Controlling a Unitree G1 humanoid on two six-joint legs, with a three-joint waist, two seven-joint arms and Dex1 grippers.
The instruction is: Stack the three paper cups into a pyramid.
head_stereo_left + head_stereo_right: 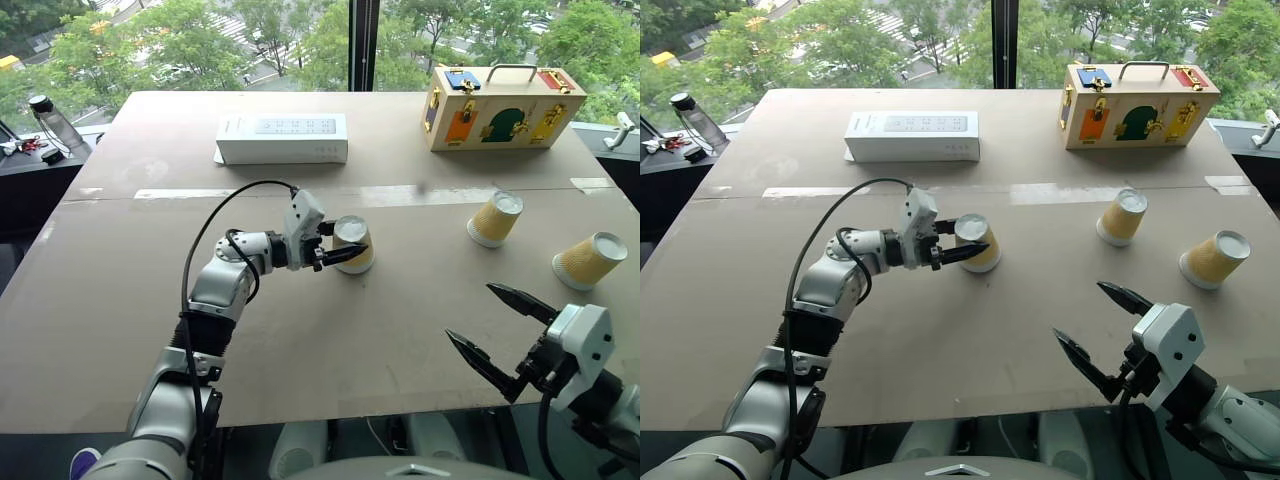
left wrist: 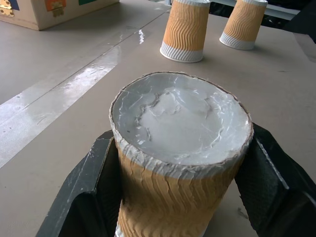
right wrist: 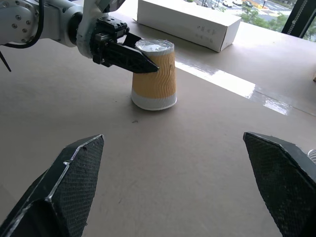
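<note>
We take the white box (image 1: 283, 138) at the far side of the table (image 1: 120, 300) as our landmark. The 1st cup (image 1: 354, 243) stands upside down on the table, on the near side of the box and a little to its right, base up and wide rim on the tabletop. Our left gripper (image 1: 340, 242) is pinching this cup near its upturned base, 1 black finger on each side of the ribbed wall; in the left wrist view the fingers (image 2: 84, 197) press against both flanks of the cup (image 2: 177, 148).

The 2nd cup (image 1: 494, 219) also stands upside down, well to the right of the box and nearer to us than it, apart from the gripped cup. The 3rd cup (image 1: 589, 260) is farther right again and looks tilted in the head views, its white base turned up and toward the right edge; in the left wrist view it seems to stand on its rim, so we cannot tell its lean for certain. A wooden case (image 1: 500, 105) with coloured latches sits at the far right, level with the box.

Our right gripper (image 1: 502, 327) hangs spread wide and empty over the near right part of the table, far from the box and touching nothing.
</note>
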